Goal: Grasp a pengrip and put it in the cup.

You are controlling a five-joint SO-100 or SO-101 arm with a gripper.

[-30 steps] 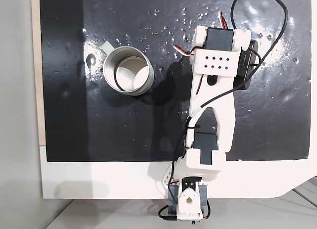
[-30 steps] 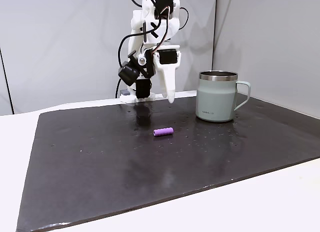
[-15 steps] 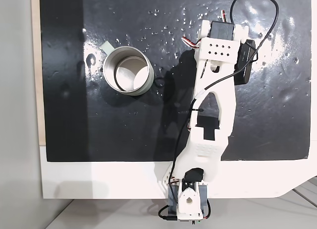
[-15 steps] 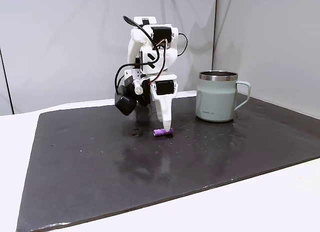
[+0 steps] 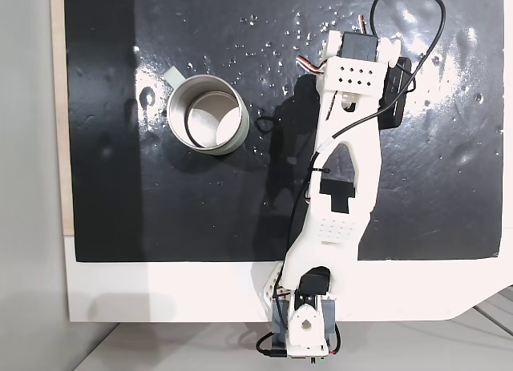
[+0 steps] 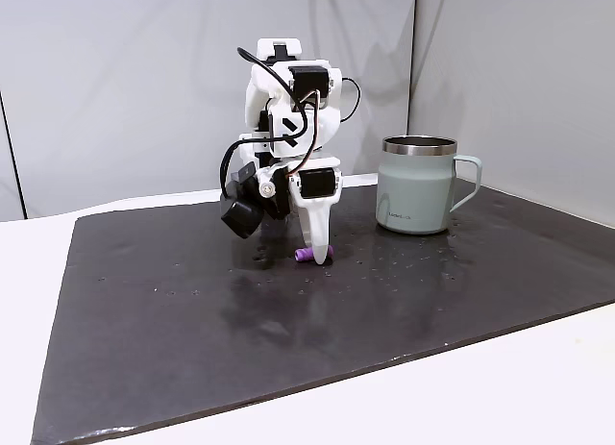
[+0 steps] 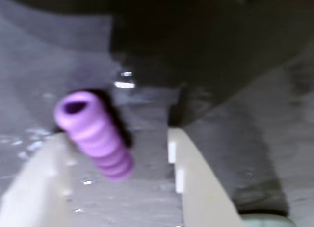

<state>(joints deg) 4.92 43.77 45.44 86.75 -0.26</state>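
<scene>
Beside the cup (image 6: pixel 420 185), well to its left in a fixed view, the pengrip (image 6: pixel 307 255) lies on the black mat (image 6: pixel 173 301) with the gripper (image 6: pixel 318 259) lowered over it, one white fingertip touching down just at its right end. From the wrist view the ribbed purple pengrip (image 7: pixel 94 134) sits between the two pale fingers (image 7: pixel 196 180), nearer the left one, hollow end facing up and away; the jaws stand apart on either side of it and are not closed on it. In a fixed view from above, the white arm (image 5: pixel 345 179) stretches across the mat to the right of the cup (image 5: pixel 207 114), covering the pengrip; black cables (image 5: pixel 417 42) loop beyond its wrist. Nothing stands between the pengrip and the cup apart from scattered glinting specks on the mat.
</scene>
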